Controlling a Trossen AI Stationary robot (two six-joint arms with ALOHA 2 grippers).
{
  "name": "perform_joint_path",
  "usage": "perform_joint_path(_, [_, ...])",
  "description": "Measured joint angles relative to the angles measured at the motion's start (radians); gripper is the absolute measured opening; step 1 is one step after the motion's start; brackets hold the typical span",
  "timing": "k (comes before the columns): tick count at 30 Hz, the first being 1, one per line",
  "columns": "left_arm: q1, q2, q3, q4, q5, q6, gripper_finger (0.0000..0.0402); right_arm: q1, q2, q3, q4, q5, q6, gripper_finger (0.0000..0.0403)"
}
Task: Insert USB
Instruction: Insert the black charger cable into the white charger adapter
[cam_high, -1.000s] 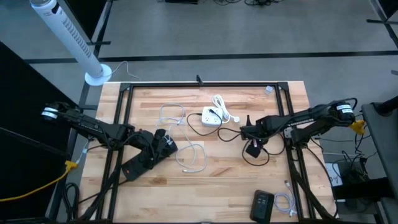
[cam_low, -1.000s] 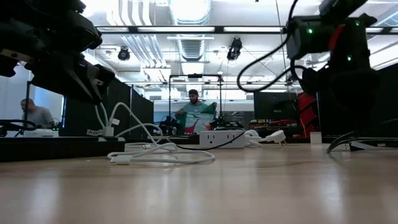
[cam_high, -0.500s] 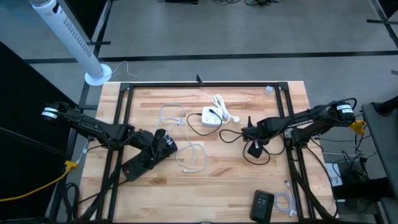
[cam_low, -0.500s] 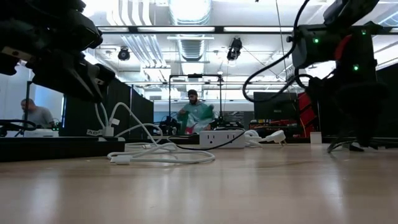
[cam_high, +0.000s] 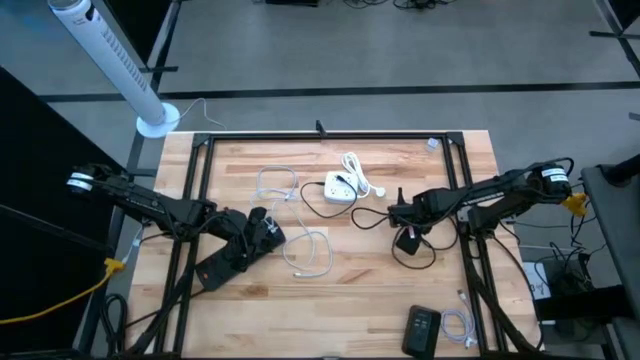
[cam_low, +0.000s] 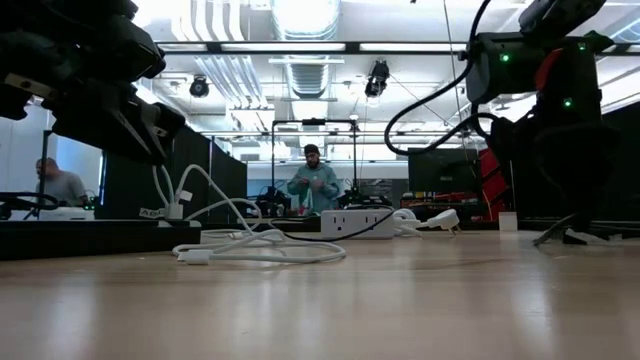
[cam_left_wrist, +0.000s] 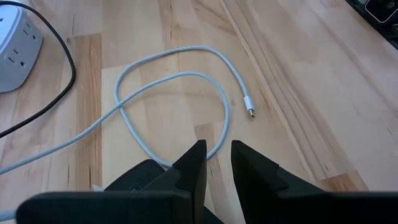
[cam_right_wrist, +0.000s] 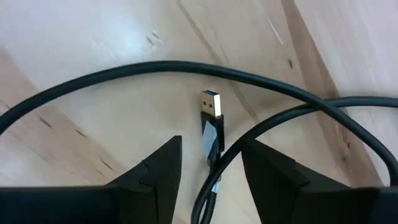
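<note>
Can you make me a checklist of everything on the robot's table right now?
Surface: wooden table, light planks.
Job's things: black USB plug lying on the wood; white power strip near the table's middle.
Clutter: black box at the near edge.
Grippers: right gripper open, jaws either side of the plug's cable; left gripper low over the white cable, jaws nearly together, nothing between the tips.
Cables: black cable looping near the plug.
Surroundings: person standing far behind the table.
</note>
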Motion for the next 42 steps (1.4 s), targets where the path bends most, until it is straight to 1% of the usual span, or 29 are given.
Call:
perform_joint_path(5, [0.0,0.0,0.0,0.0,0.0,0.0,0.0063,0.0,0.0,0.01,-0.051,-0.005,0.0,0.0163])
perform_joint_path(9, [0.0,0.0,0.0,0.0,0.0,0.0,0.0063,0.0,0.0,0.002,-0.071,0.01,-0.001,0.0172])
perform_joint_path(11, [0.0,0.0,0.0,0.0,0.0,0.0,0.0063,0.0,0.0,-0.008,-0.032,0.01,-0.022,0.0176])
perform_joint_path(15, [0.0,0.0,0.0,-0.001,0.0,0.0,0.0063,0.0,0.0,-0.036,0.096,0.01,-0.123,0.0178])
perform_joint_path(17, [0.0,0.0,0.0,0.0,0.0,-0.002,0.0063,0.0,0.0,-0.049,0.125,0.01,-0.148,0.0174])
perform_joint_path(23, [0.0,0.0,0.0,-0.001,0.0,-0.007,0.0063,0.0,0.0,-0.056,0.108,0.01,-0.159,0.0161])
perform_joint_path(29, [0.0,0.0,0.0,0.003,0.0,-0.007,0.0063,0.0,0.001,-0.067,0.207,0.011,-0.204,0.0148])
perform_joint_path(38, [0.0,0.0,0.0,0.007,0.0,-0.007,0.0063,0.0,-0.003,-0.114,0.279,0.037,-0.176,0.013])
perform_joint_path(40, [0.0,0.0,0.0,0.008,0.0,-0.007,0.0063,0.0,-0.002,-0.115,0.291,0.04,-0.175,0.0122])
perform_joint_path(42, [0.0,0.0,0.0,0.008,0.0,-0.007,0.0063,0.0,-0.002,-0.117,0.304,0.044,-0.175,0.0104])
